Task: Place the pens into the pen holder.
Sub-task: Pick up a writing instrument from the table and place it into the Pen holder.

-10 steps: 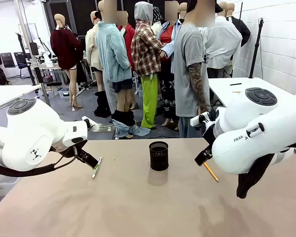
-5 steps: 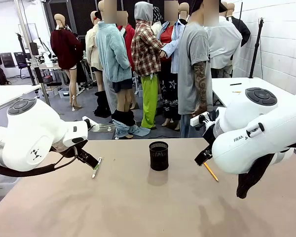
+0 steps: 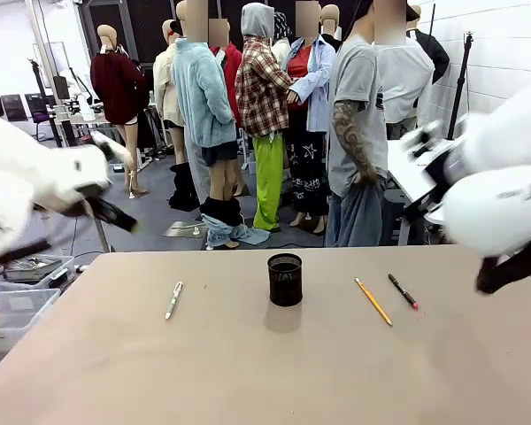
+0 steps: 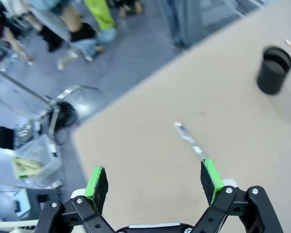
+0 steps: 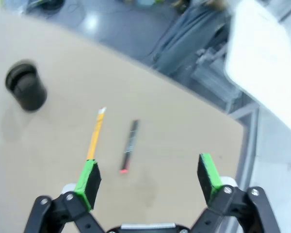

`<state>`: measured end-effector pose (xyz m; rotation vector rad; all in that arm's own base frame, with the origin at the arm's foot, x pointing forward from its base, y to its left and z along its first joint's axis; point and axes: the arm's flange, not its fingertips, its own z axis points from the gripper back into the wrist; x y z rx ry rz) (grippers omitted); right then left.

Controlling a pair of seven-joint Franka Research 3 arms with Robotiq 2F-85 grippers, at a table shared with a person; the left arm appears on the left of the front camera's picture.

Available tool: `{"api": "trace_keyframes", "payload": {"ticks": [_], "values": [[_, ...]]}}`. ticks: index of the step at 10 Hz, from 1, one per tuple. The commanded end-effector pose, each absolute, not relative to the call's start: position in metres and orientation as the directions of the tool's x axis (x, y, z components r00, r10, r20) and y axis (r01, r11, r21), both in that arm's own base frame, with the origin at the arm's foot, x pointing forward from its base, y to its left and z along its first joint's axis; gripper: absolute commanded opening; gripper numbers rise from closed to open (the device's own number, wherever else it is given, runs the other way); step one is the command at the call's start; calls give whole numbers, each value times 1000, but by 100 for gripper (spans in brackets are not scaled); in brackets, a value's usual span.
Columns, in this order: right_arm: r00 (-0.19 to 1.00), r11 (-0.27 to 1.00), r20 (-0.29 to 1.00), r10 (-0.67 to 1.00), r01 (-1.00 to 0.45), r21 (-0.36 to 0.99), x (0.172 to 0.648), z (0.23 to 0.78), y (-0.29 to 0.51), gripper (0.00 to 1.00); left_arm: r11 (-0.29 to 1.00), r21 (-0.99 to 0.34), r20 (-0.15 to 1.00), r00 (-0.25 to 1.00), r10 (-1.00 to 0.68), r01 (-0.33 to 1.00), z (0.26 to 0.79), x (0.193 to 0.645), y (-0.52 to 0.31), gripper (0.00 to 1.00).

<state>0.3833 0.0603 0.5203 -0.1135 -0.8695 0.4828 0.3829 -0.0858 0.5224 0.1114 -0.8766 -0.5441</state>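
The pen holder (image 3: 285, 279) stands upright mid-surface (image 3: 248, 372), with bare room all round it. The silvery-white pen (image 3: 174, 299) lies well to its left. The orange-yellow pencil (image 3: 373, 301) and dark pen (image 3: 403, 290) lie apart to its right, nearer the right edge. The left pincer (image 4: 153, 177) hangs above the silvery-white pen, the right pincer (image 5: 148, 177) above the other two. Both are spread wide and hold nothing.

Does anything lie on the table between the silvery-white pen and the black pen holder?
No, nothing visible does. The silvery-white pen lies flat to the left of the pen holder, and only bare table separates them.
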Motion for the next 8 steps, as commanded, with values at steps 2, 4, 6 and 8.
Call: {"api": "trace_keyframes", "payload": {"ticks": [2,4,6,8], "values": [[544,942,775,322,-104,-319,235,504,-40,100,908,342,763,492,-420,244,522,275,9,100],[586,964,785,201,22,-263,201,489,-79,100,950,299,796,527,-298,84,515,234,54,100],[587,972,796,145,67,-226,185,477,-96,100,954,299,785,567,-250,7,504,214,72,100],[601,969,784,155,62,-238,179,476,-96,100,958,285,808,546,-222,-33,500,201,80,100]]}}
